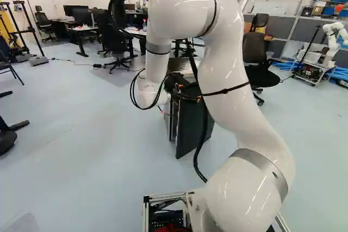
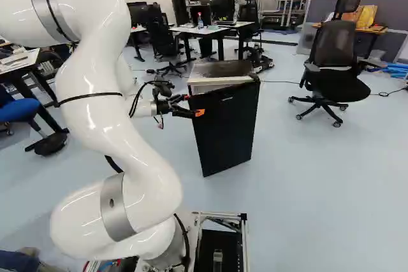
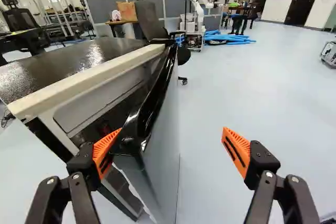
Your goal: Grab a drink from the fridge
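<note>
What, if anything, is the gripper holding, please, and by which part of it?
Nothing is held: the gripper is open, one orange pad close by the edge of the fridge door, the other well clear of it.

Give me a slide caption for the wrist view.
Open gripper straddling the edge of the fridge door, which stands ajar.

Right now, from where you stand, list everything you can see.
Fridge: one, black top with pale front edge, ahead of the arm
Fridge door: one, black, ajar
Office chairs: several, mostly black, around the room
Desks: several, pale tops, beyond the fridge
Screens: several, black, on desks
Dividers: several, grey, far side
Tubing: a pile, blue, on the floor
Other robot: one, mostly white, by the tubing
Arm: one, white, foreground
Gripper: one, black with orange pads, open, one finger in the door's gap
</note>
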Available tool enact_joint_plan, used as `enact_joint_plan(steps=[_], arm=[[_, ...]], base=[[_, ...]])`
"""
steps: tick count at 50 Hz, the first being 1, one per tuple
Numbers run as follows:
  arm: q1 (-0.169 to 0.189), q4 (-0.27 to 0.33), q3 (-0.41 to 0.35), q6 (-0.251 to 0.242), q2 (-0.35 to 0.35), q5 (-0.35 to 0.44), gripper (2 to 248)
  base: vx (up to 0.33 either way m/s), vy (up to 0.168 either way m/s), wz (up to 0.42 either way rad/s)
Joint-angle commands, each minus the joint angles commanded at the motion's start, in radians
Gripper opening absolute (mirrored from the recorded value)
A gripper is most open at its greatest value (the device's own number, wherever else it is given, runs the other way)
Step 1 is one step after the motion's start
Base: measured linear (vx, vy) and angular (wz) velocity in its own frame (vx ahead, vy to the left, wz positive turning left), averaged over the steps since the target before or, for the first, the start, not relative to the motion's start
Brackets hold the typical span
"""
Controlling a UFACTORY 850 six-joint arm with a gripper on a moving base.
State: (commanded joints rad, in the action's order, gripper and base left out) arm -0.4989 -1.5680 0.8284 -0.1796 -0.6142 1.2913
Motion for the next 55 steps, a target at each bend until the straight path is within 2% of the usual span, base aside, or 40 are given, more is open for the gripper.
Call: enact_joint_plan(steps=[40,55], arm=[[-0.024,-0.136,-0.116,0.0,0.056,0.048,247],[-0.016,-0.187,-0.149,0.0,0.07,0.062,247]], base=[[0.0,0.0,0.0],[0.0,0.0,0.0]])
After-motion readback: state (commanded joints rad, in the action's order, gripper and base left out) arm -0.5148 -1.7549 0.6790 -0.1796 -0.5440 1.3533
